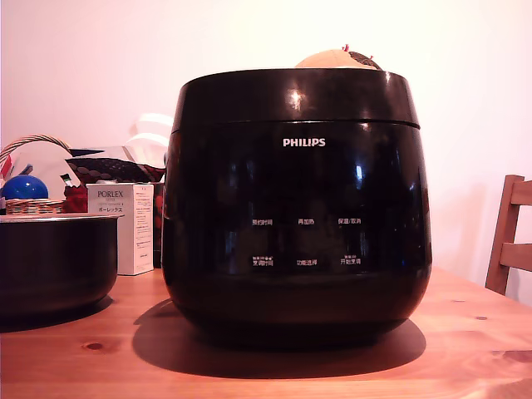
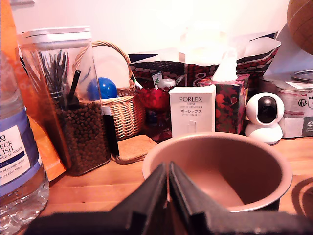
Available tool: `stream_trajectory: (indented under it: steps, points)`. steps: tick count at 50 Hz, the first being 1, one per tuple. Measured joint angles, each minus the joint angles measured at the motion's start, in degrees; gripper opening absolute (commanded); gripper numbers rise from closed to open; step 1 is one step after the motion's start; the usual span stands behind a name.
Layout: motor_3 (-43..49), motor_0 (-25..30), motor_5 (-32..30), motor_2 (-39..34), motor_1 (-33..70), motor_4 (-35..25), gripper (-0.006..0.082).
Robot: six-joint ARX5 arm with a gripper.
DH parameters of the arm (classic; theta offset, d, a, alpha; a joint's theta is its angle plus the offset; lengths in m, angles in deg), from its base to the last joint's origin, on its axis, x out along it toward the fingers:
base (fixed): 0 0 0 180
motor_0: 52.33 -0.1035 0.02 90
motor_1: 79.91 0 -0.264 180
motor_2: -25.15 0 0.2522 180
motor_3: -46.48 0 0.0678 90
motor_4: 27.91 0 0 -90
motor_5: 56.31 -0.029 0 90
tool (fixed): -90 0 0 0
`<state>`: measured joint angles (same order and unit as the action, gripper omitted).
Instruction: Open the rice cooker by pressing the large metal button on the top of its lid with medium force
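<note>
The rice cooker (image 1: 297, 208), a large glossy black rounded appliance with white PHILIPS lettering and small white button labels, fills the middle of the exterior view and stands upright on the wooden table (image 1: 465, 349); its lid (image 1: 295, 96), the tapered glossy top band above a thin seam, sits closed, so the opening is evidently not yet done; the metal button on top cannot be seen from this low angle, only a tan rounded shape just behind the lid's rim, too hidden to name. At the exterior view's left a smaller matte black pot (image 1: 54, 262) rests on the table well apart from the cooker; in the wrist view its tan inner bowl (image 2: 217, 169) lies open just beyond the gripper (image 2: 168, 188), which suggests the arm is aimed away from the cooker and must turn to reach the lid. The black jaws are pressed together with nothing between them, a sensible posture for pushing a button; behind the pot stand a white PORLEX box (image 2: 191, 110) and a small white camera (image 2: 264, 117).
</note>
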<state>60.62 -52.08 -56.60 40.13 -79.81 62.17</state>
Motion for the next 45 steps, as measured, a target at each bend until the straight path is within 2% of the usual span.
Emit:
stream_trajectory:
  steps: [2, 6, 10, 11, 14, 15, 17, 18, 22, 23, 24, 26, 28, 29, 31, 32, 34, 35, 37, 38, 45]
  points:
    - [-1.25, -0.76, 0.13, -0.33, -0.02, -2.01, -0.0019]
    - [-4.00, -2.78, 0.35, -0.85, -0.26, -10.62, -0.0019]
    - [-4.92, -2.95, 2.25, -0.85, -0.28, -11.43, -0.0020]
    - [-4.96, -2.95, 4.31, -0.83, -0.28, -11.74, -0.0020]
    - [-5.29, -2.93, 4.63, -0.85, -0.28, -12.72, -0.0020]
    - [-5.57, -2.91, 7.45, -0.83, -0.28, -13.31, -0.0020]
    - [-6.34, -2.91, 7.45, -0.85, -0.28, -15.17, -0.0020]
    - [-6.91, -2.89, 11.34, -0.85, -0.28, -16.31, -0.0020]
    - [-8.48, -2.47, 11.74, -0.83, -0.28, -21.90, -0.0020]
    - [-8.50, -2.25, 16.85, -0.81, -0.28, -23.39, -0.0020]
    - [-8.50, -2.05, 16.85, -0.81, -0.28, -24.70, -0.0020]
    - [-8.44, -1.55, 21.42, -0.74, -0.28, -28.35, -0.0020]
    - [-8.28, -0.94, 21.42, -0.57, -0.28, -32.02, -0.0020]
    - [-8.07, -0.66, 25.55, -0.35, -0.28, -33.53, -0.0020]
    - [-7.98, 0.00, 25.73, 0.31, -0.28, -34.29, -0.0020]
    - [-7.56, 0.26, 28.89, 0.85, -0.28, -38.56, -0.0020]
    - [-6.75, 0.92, 29.09, 2.19, -0.28, -39.41, -0.0020]
    - [-6.08, 1.20, 30.80, 2.91, -0.28, -43.45, -0.0020]
    - [-5.38, 1.88, 31.23, 4.72, -0.28, -44.59, -0.0020]
    - [-5.05, 2.16, 31.23, 5.51, -0.24, -47.47, -0.0020]
    - [-4.26, 4.09, 32.98, 10.80, 1.31, -52.28, -0.0020]
